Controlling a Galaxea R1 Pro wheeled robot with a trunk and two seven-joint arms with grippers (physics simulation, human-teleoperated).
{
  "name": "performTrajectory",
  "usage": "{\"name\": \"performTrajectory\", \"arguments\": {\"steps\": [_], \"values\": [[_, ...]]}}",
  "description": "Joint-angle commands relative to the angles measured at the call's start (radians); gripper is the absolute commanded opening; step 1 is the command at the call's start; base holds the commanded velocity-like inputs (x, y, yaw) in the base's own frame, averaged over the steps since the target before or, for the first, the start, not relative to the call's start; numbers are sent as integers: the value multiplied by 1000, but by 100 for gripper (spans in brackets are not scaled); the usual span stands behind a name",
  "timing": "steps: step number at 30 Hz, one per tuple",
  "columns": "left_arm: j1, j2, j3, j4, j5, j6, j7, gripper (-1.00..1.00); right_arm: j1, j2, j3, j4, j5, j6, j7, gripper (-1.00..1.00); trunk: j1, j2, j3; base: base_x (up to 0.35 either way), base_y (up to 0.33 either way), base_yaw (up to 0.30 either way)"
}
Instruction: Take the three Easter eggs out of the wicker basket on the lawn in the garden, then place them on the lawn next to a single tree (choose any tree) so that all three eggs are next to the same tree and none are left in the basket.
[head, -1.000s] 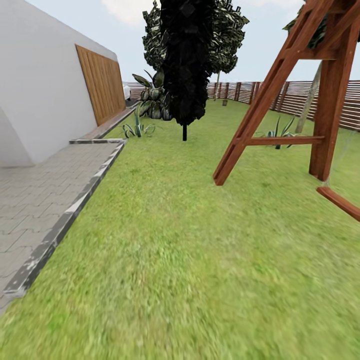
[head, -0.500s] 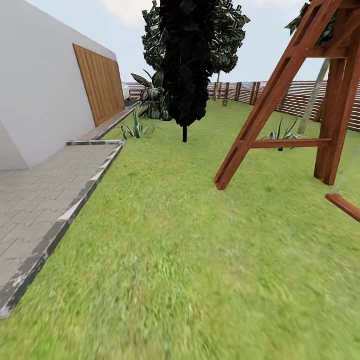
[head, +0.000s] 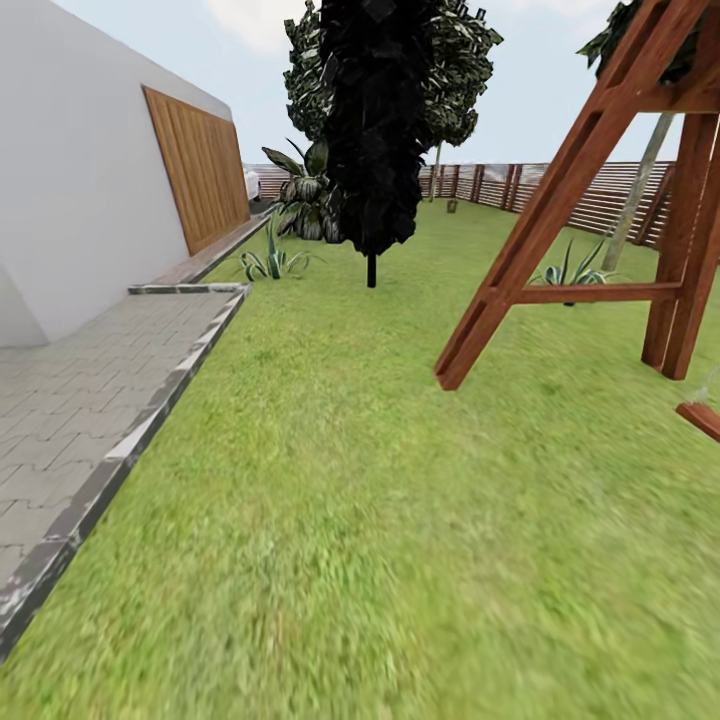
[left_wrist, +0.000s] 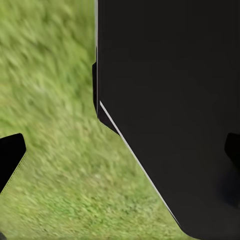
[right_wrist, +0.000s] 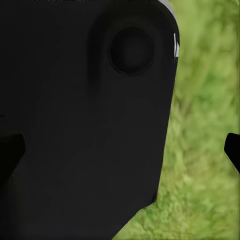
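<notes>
The lawn (head: 330, 480) stretches ahead in the head view, enclosed far off by the garden's brown slat fence (head: 590, 195). A pale, leaning tree trunk (head: 637, 185) rises behind the wooden swing set (head: 560, 200) at the right. A tiny brown object (head: 451, 206) sits on the grass near the fence, too small to identify. The eggs and basket are out of view. My left gripper (left_wrist: 120, 155) is open, with one fingertip (left_wrist: 11, 152) over grass. My right gripper (right_wrist: 120, 150) is open too, fingertips (right_wrist: 233, 150) wide apart and nothing held.
A black-foliaged column tree (head: 372, 120) on a thin dark stem stands mid-lawn. A grey paved path (head: 70, 400) with a stone kerb runs along the left beside a white wall (head: 70, 170). Spiky plants (head: 272, 258) edge the lawn. The robot's dark body (left_wrist: 170, 100) crosses both wrist views.
The whole head view has shifted: the swing set slides right and the paving left, so the camera is travelling forward over the lawn. Both grippers stay open.
</notes>
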Motion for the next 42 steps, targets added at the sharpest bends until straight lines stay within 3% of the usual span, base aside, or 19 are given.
{"name": "performTrajectory", "arguments": {"steps": [1, 42], "values": [[0, 0, 6, 0, 1, 1, 1, 100, 0, 0, 0, 0, 6, -3, 0, 100, 1, 0, -1, 339, 82, 0], [0, 0, 12, 0, 1, 1, 1, 100, 0, 1, 1, 0, 6, -4, 0, 100, 1, 0, -1, 339, 82, 0]]}}
